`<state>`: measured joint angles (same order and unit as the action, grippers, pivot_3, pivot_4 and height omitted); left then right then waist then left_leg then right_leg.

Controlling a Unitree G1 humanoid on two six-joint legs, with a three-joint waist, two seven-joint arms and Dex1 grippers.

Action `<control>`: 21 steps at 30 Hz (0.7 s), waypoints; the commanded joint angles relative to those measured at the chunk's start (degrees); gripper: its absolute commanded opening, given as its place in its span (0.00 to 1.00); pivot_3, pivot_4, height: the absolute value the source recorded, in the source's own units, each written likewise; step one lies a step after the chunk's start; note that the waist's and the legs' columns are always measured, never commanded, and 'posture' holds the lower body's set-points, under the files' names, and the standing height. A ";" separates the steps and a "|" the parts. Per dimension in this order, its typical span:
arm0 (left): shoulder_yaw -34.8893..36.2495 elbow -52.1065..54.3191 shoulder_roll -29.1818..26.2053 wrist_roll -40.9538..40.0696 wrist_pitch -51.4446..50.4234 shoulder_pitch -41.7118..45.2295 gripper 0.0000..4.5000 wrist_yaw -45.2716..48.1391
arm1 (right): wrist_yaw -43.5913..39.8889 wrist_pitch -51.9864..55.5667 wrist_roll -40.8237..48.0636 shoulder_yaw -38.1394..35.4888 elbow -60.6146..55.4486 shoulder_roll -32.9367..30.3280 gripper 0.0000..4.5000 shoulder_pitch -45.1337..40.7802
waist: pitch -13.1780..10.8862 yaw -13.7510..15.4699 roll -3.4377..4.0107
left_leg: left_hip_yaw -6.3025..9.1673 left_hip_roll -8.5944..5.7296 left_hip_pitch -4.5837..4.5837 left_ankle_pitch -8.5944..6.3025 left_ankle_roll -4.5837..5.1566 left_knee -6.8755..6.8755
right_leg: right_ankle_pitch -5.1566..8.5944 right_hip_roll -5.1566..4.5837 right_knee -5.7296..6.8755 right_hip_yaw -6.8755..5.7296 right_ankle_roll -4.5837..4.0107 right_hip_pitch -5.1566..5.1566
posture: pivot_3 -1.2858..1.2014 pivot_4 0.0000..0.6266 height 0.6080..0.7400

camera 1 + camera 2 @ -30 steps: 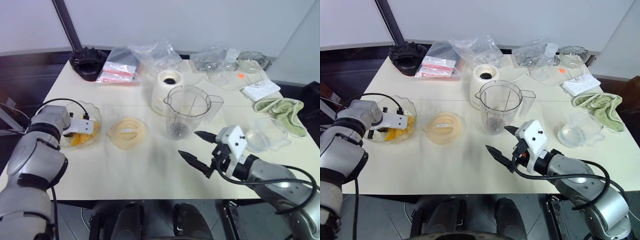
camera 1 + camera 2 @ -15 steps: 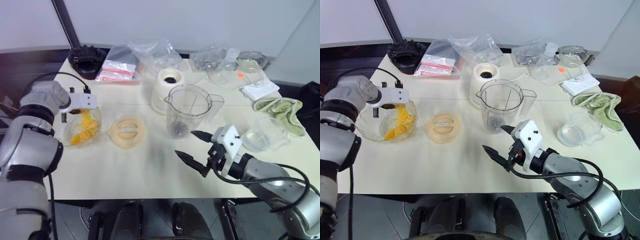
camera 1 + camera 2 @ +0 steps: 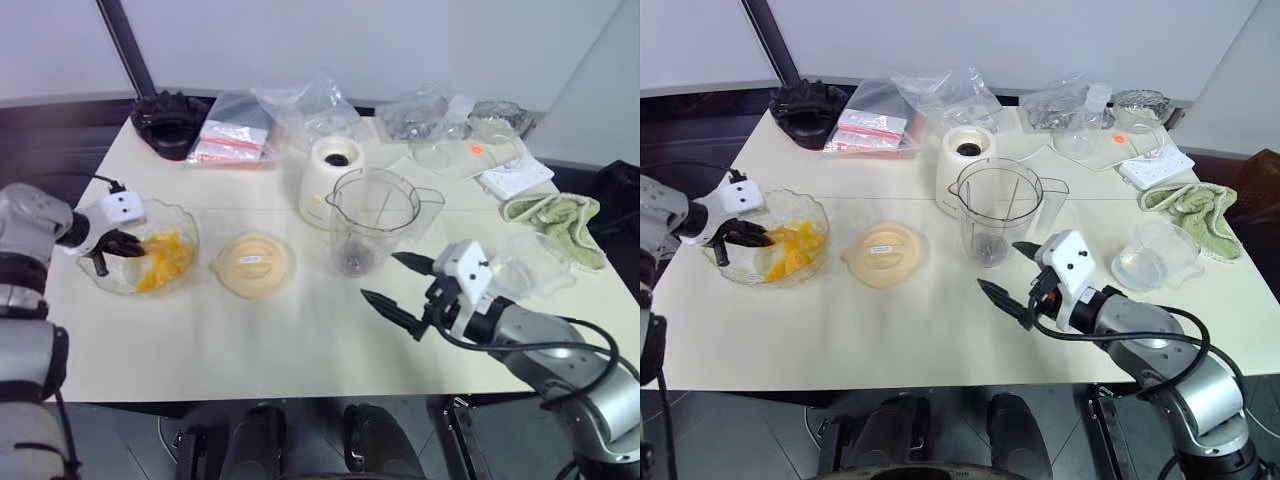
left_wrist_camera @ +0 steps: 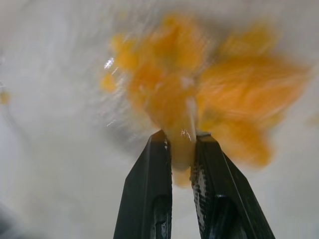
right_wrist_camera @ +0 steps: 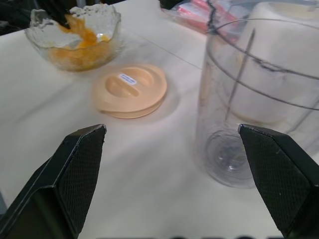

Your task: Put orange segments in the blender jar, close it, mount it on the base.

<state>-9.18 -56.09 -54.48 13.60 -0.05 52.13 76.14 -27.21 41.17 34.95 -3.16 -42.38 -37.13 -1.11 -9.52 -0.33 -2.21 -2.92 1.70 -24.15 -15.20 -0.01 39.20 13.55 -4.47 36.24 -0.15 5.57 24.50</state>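
The orange segments (image 3: 163, 262) lie in a scalloped glass bowl (image 3: 191, 238) at the table's left. My left gripper (image 3: 118, 244) hangs over the bowl's left side, pointing down into it. Its fingers (image 4: 154, 164) are shut on one orange segment (image 4: 181, 154), seen close in the left wrist view. The clear blender jar (image 3: 375, 222) stands upright, with no cover on it, at mid-table, and the cream base (image 3: 331, 178) sits just behind it. My right gripper (image 3: 379, 276) stays open and holds nothing, high in front of the jar (image 5: 249, 99).
A flat pale orange lid (image 3: 252, 265) lies between bowl and jar. Plastic bags (image 3: 240, 135) and a black object (image 3: 165, 122) line the back edge. A small clear container (image 3: 530, 265), a green towel (image 3: 555, 215) and a power strip (image 3: 515, 178) sit to the right.
My left gripper has risen out of the pile in the bowl and rolled at the wrist, with a segment pinched between its fingers. The right gripper has stayed put.
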 commanded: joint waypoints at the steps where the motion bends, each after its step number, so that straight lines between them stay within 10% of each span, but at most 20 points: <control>1: 8.19 5.93 -1.93 -9.85 -5.86 -2.27 0.13 3.58 | -0.53 -1.26 -0.28 -1.05 -0.83 -0.03 1.00 -0.30 | 0.00 -0.12 0.00 | 0.00 0.00 0.01 0.00 0.00 0.00 | 0.00 0.00 0.02 0.00 0.01 0.00 | 0.52 0.24 1.00; 21: 18.02 5.77 -3.90 -22.94 -25.50 -7.06 0.13 2.02 | 0.83 -1.40 -1.87 -0.05 -1.78 2.79 1.00 0.48 | 0.02 -0.08 -0.03 | -0.06 0.02 0.13 0.01 -0.01 0.00 | 0.03 0.04 0.08 0.01 -0.05 -0.05 | 0.52 0.24 1.00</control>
<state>7.76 -52.65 -57.71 -8.04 -24.80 43.00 78.48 -26.38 40.75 32.82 -2.71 -42.40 -34.76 -0.27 -9.50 -0.42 -2.24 -2.98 1.72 -24.02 -15.20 -0.02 39.20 13.58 -4.42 36.32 -0.14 5.52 24.45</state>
